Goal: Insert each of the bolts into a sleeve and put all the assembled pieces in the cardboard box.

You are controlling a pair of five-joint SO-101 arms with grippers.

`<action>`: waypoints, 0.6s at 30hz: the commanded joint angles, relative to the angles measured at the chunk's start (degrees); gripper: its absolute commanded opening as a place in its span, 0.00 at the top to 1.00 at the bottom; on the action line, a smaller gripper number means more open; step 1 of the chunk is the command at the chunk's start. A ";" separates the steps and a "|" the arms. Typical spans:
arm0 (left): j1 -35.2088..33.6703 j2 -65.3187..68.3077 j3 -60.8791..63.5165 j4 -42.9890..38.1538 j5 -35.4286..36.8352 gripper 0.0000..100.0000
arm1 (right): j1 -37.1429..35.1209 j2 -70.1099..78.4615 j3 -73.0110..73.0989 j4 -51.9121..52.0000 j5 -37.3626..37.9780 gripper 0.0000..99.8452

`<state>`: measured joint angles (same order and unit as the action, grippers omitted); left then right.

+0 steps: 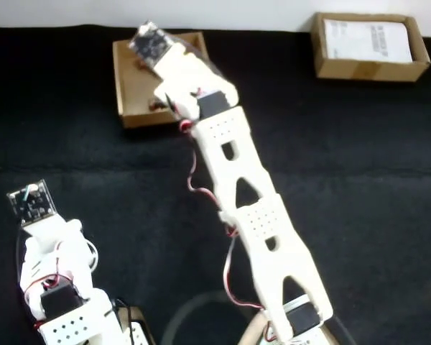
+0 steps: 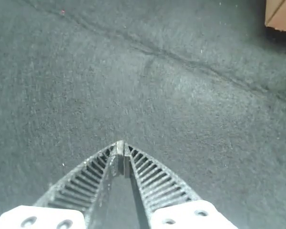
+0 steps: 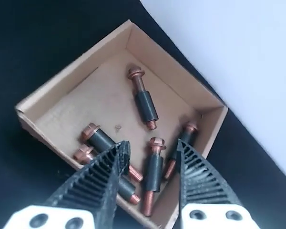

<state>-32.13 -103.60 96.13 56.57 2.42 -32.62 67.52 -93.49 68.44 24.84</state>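
- While the right gripper hangs over the cardboard box, its jaws stand partly apart, with nothing between them and touching nothing.
- Five copper bolts, each already seated in a black sleeve, lie on the floor of that box.
- One assembled piece lies alone near the middle of the box floor; the other four cluster under the gripper's fingers.
- Of those four, two lie side by side beneath one finger, one shows in the gap between the jaws, and one lies close along the box wall.
- From the high view, the box sits at about eleven o'clock on the table, and the right arm stretches up to it from six o'clock.
- The left gripper is closed, its tips pressed together and empty, just over the black table cover; the left arm is at about eight o'clock.
- A second cardboard box with a white sheet in it stands at one o'clock.
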 commanded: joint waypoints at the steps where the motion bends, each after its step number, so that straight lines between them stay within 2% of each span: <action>1: 3.38 0.04 0.92 0.26 -0.18 0.97 | 0.04 -3.30 -8.48 7.52 -6.15 0.86; 4: 7.34 0.13 0.92 0.79 -0.26 0.97 | 0.48 -7.34 -8.31 15.16 -9.58 0.86; 8: 13.85 0.13 0.92 6.15 -0.26 0.97 | 0.75 -13.67 -8.31 23.96 -14.86 0.86; 12: 17.01 0.04 0.92 8.44 -0.26 0.97 | 1.36 -20.09 -8.31 32.22 -19.25 0.86; 18: 17.19 0.04 0.92 8.44 -0.26 0.97 | 4.44 -30.46 -8.04 32.75 -26.46 0.86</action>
<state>-15.87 -103.60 96.13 64.84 2.33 -30.15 45.54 -94.20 100.35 1.45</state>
